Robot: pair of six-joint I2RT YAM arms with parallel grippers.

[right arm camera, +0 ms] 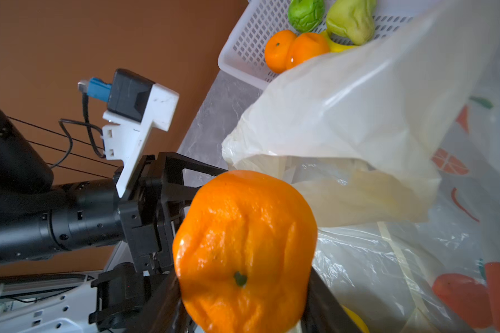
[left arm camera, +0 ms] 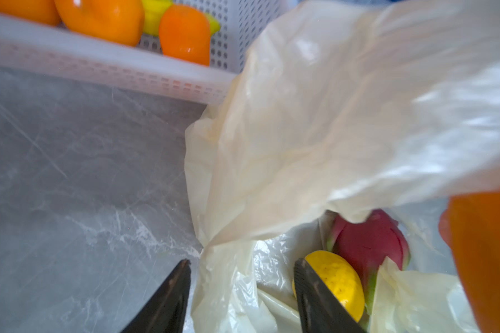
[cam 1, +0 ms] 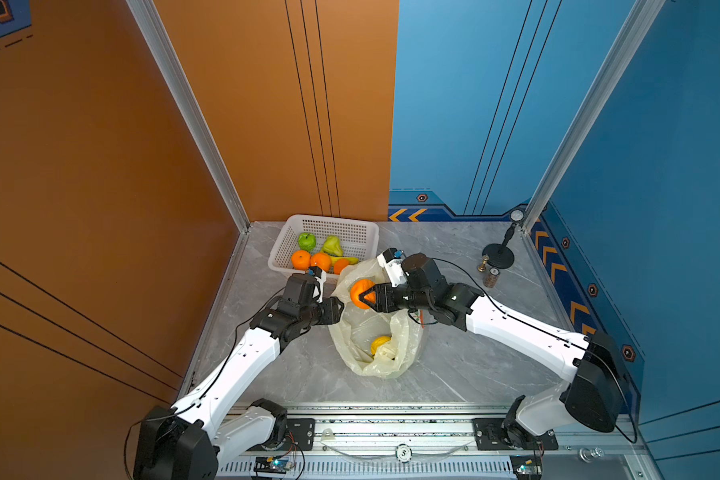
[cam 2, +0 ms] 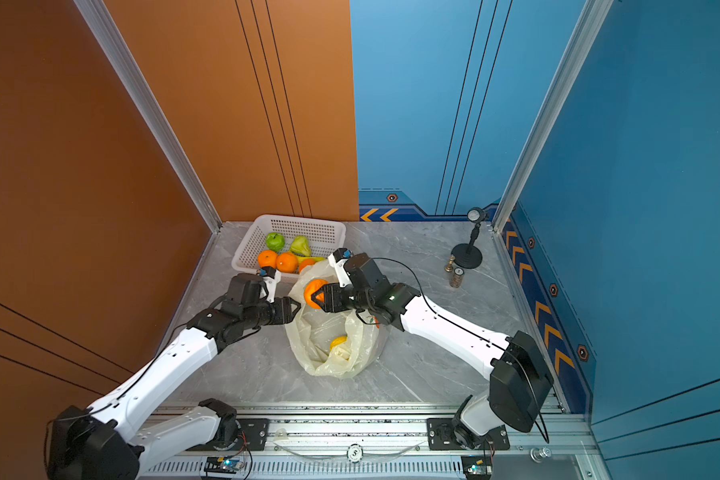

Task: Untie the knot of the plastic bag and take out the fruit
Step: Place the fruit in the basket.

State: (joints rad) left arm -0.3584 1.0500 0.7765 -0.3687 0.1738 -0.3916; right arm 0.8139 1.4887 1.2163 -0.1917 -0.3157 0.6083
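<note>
The pale-yellow plastic bag (cam 1: 375, 332) (cam 2: 329, 336) lies mid-table with its mouth gaping; the knot is out of view. My right gripper (cam 1: 364, 296) (right arm camera: 243, 288) is shut on an orange (cam 1: 360, 291) (right arm camera: 243, 245), held above the bag's mouth. My left gripper (cam 1: 338, 307) (left arm camera: 242, 262) stands open at the bag's left rim, with loose plastic (left arm camera: 329, 115) between its jaws, not pinched. Inside the bag lie a yellow citrus (cam 1: 380, 344) (left arm camera: 338, 279) and a pink dragon fruit (left arm camera: 370, 242).
The white basket (cam 1: 333, 219) stands behind the bag at the back left. It holds a green apple (cam 1: 307, 241), a pear (cam 1: 332, 246), oranges (cam 1: 301, 259) and a banana (cam 1: 350, 260). A black stand (cam 1: 498, 254) and a small jar (cam 1: 492, 277) sit at the back right.
</note>
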